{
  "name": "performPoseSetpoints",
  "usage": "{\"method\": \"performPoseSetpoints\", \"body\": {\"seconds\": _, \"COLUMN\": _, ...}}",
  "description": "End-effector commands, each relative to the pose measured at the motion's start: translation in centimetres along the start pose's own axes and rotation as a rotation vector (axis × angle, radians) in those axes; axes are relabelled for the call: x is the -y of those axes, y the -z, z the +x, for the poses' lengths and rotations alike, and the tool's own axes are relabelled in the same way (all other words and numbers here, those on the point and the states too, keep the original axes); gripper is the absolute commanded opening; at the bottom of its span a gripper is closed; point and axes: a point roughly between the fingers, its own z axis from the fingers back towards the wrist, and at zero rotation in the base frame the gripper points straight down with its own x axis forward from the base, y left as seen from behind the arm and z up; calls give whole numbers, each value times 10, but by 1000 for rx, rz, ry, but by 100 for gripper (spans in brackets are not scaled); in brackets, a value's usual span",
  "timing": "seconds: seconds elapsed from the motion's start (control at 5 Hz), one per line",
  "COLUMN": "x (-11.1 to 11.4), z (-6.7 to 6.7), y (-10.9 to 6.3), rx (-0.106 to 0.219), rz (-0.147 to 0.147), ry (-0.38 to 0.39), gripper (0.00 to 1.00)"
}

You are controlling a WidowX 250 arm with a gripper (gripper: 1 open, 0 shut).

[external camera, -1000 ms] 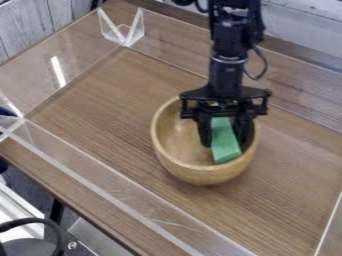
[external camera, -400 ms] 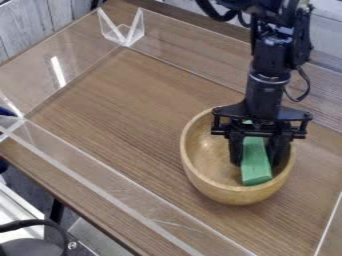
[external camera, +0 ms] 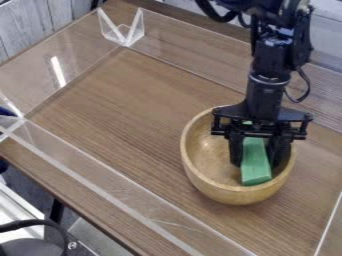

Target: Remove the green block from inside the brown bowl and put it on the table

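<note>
1. The claw (external camera: 263,150) points down into the brown bowl (external camera: 214,178). Its two fingers are shut tight on the green block (external camera: 257,163), one on each side.
2. The green block lies lengthwise inside the bowl, with its near end by the bowl's front wall, out in front of the claw.
3. A moment ago the bowl sat more to the left on the table (external camera: 120,110). Now the bowl, the block and the claw are all further right. The bowl slid along with the claw.
4. In the last half moment nothing moved.
5. So the block is caught but not out yet. I think the claw must lift up next, then set the block down beside the bowl.
</note>
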Motion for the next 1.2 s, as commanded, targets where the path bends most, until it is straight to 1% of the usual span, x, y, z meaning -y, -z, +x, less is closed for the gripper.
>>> {"method": "performPoseSetpoints", "body": {"seconds": 0.0, "x": 3, "z": 1, "y": -11, "rx": 34, "rz": -27, "ry": 14, "gripper": 0}}
{"method": "performPoseSetpoints", "body": {"seconds": 1.0, "x": -3, "z": 1, "y": -10, "rx": 23, "rz": -17, "ry": 40, "gripper": 0}}
